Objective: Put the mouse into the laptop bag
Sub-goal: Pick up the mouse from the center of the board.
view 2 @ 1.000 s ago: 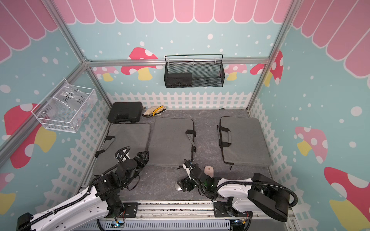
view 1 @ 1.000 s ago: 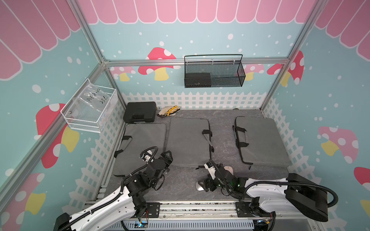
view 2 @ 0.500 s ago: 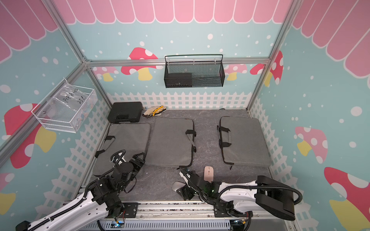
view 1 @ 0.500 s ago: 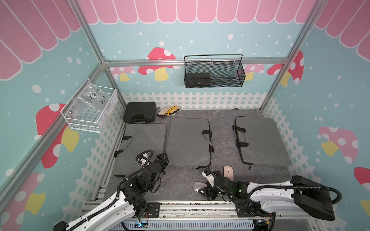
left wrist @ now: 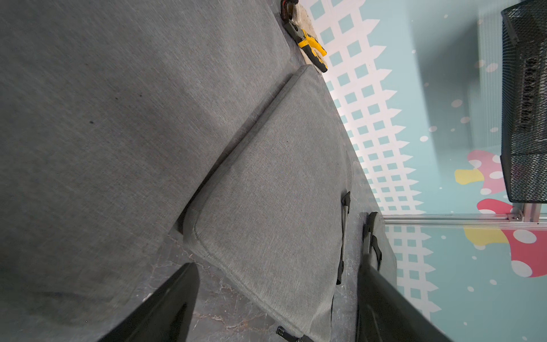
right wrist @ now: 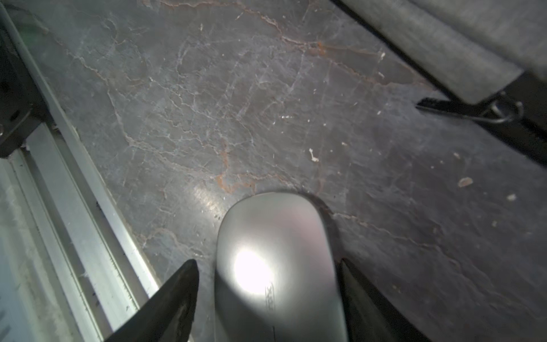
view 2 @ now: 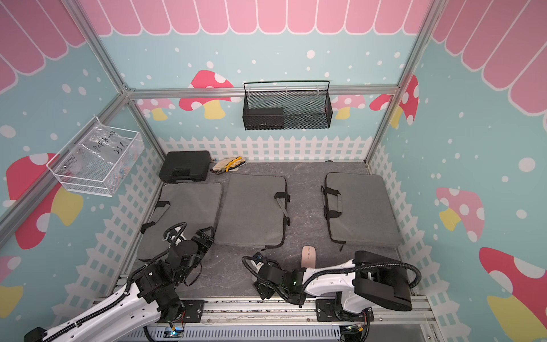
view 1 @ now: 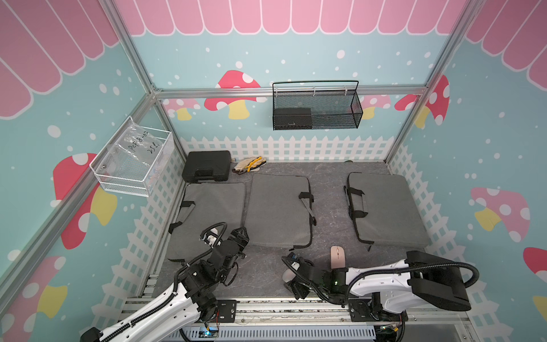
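Silver mouse (right wrist: 275, 237) sits on the dark table (right wrist: 266, 103) right by the front rail. The right gripper (right wrist: 266, 262) straddles it with its fingers spread and a gap on one side, so it's not clamped. Left gripper (left wrist: 278, 265) hangs wide open and empty by the leftmost laptop bag (view 1: 213, 207). A pink mouse (view 1: 336, 257) lies nearby.

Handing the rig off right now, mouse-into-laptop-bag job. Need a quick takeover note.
Left gripper: open, empty, above the near edges of the left laptop bag and middle laptop bag.
Right gripper: open, low near the table front, fingers either side of the silver mouse, not gripping yet.
Pink mouse: loose on the table, further right.
Right laptop bag: flat, untouched; no bag looks open.
Done: nothing bagged. Left: grasp mouse, open a bag, insert.
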Robot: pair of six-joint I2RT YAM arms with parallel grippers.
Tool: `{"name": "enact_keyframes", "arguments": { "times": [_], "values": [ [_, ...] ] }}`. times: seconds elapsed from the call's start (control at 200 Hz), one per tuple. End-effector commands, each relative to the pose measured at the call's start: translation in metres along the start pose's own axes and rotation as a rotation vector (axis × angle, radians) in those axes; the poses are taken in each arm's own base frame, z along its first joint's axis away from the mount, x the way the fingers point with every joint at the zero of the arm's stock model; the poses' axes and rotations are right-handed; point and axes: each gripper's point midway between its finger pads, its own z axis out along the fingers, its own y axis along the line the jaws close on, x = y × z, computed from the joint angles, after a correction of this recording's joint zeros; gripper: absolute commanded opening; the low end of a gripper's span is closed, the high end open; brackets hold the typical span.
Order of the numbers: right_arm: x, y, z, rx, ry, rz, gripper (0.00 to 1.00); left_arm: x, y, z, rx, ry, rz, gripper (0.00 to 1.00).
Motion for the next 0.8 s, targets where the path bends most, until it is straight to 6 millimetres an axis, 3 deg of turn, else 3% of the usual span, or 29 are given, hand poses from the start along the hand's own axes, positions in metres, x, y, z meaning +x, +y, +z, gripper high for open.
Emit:
{"name": "enact_keyframes", "arguments": {
  "times": [0.0, 0.305, 0.48, 0.79],
  "values": [
    [0.038, -0.022, 0.007, 0.116, 0.146, -0.061, 0.74, 0.0, 0.006, 0.003, -0.01, -0.003, -0.017, 0.87],
    [0.039, -0.007, -0.001, 0.142, 0.169, -0.091, 0.74, 0.001, 0.007, 0.007, -0.01, 0.004, -0.033, 0.87],
    [0.045, -0.009, -0.008, 0.153, 0.171, -0.059, 0.73, 0.003, 0.007, 0.009, -0.011, 0.011, -0.035, 0.87],
    [0.056, -0.009, 0.001, 0.178, 0.216, -0.062, 0.59, 0.007, 0.0, 0.012, 0.003, 0.036, -0.019, 0.87]
  ]
}}
